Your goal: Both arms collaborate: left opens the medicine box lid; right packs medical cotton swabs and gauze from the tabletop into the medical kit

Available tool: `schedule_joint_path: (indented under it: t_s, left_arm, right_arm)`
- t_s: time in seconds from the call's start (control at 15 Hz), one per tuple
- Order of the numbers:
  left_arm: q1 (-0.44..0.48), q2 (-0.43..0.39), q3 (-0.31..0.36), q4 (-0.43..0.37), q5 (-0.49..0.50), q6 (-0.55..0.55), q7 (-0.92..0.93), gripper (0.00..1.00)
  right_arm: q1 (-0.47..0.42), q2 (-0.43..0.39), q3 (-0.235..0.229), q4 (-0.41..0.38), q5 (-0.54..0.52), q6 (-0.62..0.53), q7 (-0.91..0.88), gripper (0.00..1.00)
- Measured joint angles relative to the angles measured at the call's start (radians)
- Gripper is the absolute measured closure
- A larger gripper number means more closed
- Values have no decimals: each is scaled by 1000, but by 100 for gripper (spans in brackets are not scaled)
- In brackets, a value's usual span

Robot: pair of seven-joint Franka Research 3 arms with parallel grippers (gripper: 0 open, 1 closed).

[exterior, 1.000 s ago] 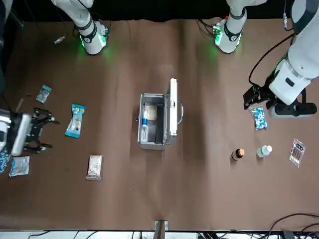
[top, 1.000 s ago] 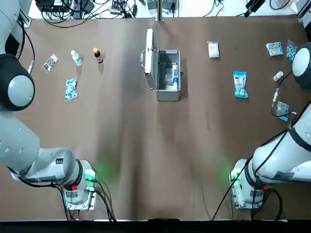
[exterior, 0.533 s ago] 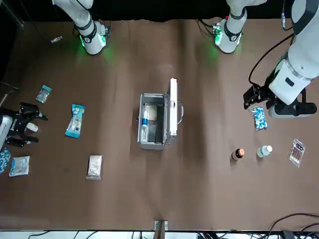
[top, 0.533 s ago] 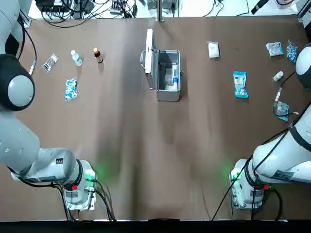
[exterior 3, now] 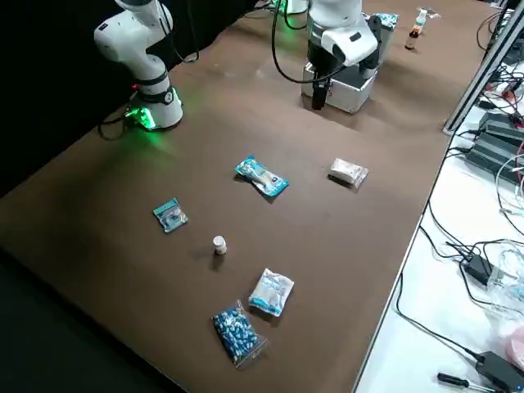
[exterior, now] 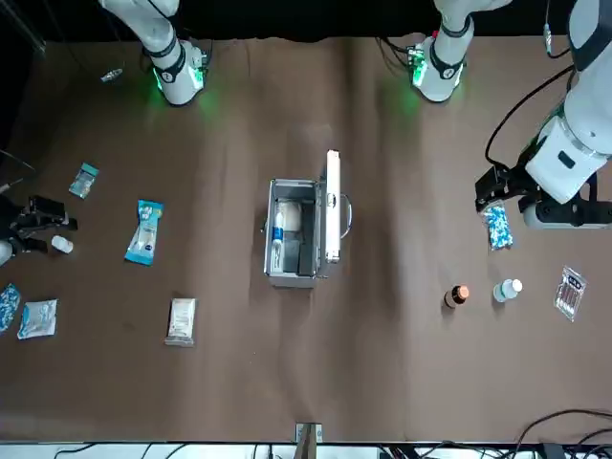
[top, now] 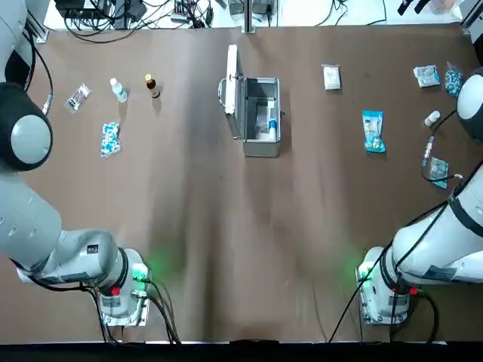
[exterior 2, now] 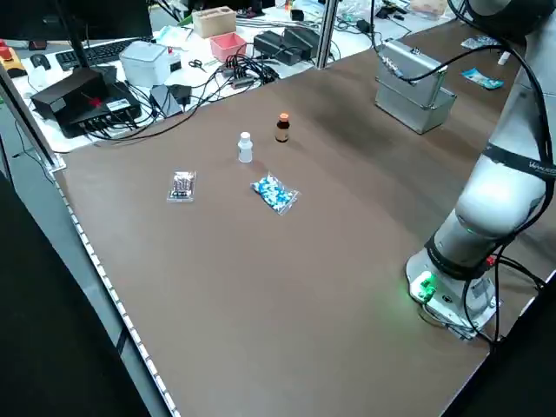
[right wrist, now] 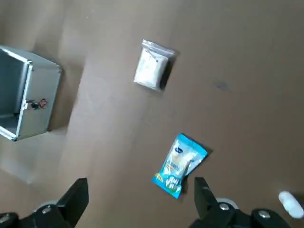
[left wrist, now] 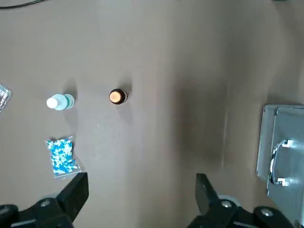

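Medical kit (top: 261, 117), a small silver aluminium case, sits mid-table with its lid (top: 232, 79) upright; right gripper (right wrist: 137, 202), fingers spread and empty, has retreated to the table's right edge, leaving the light-blue swab packet (top: 372, 130) and white gauze packet (top: 330, 76) unpacked; left gripper (left wrist: 141, 199), wide open, holds nothing.

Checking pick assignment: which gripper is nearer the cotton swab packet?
Right. The right gripper hovers just outboard of the cotton swab packet; the left gripper is across the table, beyond the medical kit.
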Motion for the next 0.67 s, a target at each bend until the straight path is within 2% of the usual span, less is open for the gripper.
schedule_joint_path:
  t_s: [0.2,0.47,0.67]
  left_arm:
    - [11,-5,0,0,0,1,8,0]
    - [53,-15,1,-1,0,1,70,0]
    - [61,-20,0,-4,0,0,77,0]
  right_arm:
    - [1,4,-2,-30,-52,-18,124,2]
    - [-3,15,-8,-127,-94,5,177,2]
    - [-4,16,-10,-250,-97,120,214,2]
